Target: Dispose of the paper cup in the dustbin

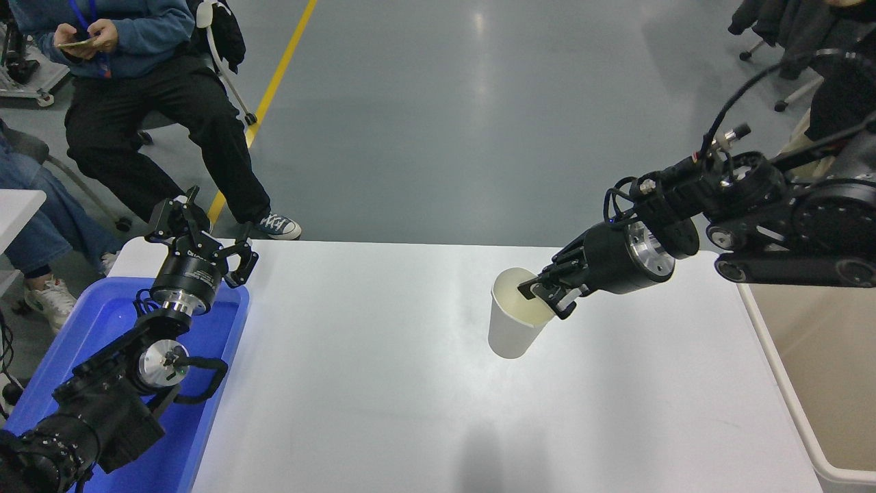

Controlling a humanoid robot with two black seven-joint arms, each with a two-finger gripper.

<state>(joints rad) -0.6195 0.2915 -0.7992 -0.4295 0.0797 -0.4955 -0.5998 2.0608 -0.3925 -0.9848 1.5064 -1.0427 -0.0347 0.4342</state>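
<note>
The white paper cup (512, 323) with a cream inside is tilted at the middle right of the white table (356, 383). My right gripper (545, 298) comes in from the right and is shut on the cup's right rim, one finger inside and one outside. The cup hangs well above the table. The beige dustbin (814, 370) stands off the table's right edge, below my right arm. My left gripper (205, 236) is parked at the lower left, open and empty, above the blue tray.
A blue plastic tray (102, 322) sits at the table's left edge under my left arm. A seated person (137, 75) holding a phone is beyond the table's far left corner. Another person's legs (41, 219) are at the left edge.
</note>
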